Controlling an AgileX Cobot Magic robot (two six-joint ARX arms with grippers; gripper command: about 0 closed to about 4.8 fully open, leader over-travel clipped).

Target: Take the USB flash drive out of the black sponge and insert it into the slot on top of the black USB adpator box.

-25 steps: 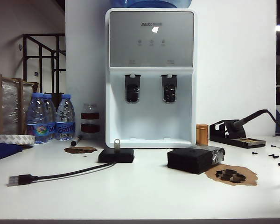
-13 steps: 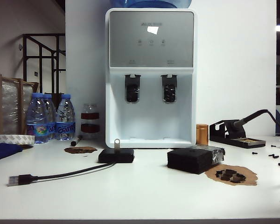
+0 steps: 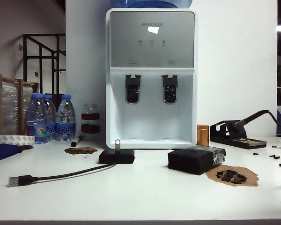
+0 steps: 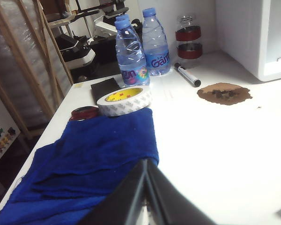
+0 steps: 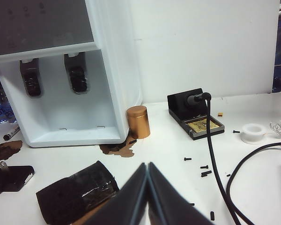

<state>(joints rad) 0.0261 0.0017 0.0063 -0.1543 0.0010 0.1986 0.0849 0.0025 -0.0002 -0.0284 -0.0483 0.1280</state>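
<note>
left gripper [image 4: 146, 187]: clenched, empty, over blue cloth [image 4: 84, 159], well left of the black USB adpator box [image 3: 116, 156] | right gripper [image 5: 147, 187]: clenched, empty, near black sponge [image 5: 77, 191], right of box | USB flash drive [image 3: 117, 144]: upright in box's top, apart from sponge | step: insertion looks complete; keep both arms clear, avoid cable [image 3: 70, 174]

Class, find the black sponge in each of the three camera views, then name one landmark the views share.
Exterior view: the black sponge lies right of centre, before the water dispenser.
Left wrist view: not in it.
Right wrist view: it lies beside the shut right tool.
Shared landmark: the water dispenser's white base.
</note>
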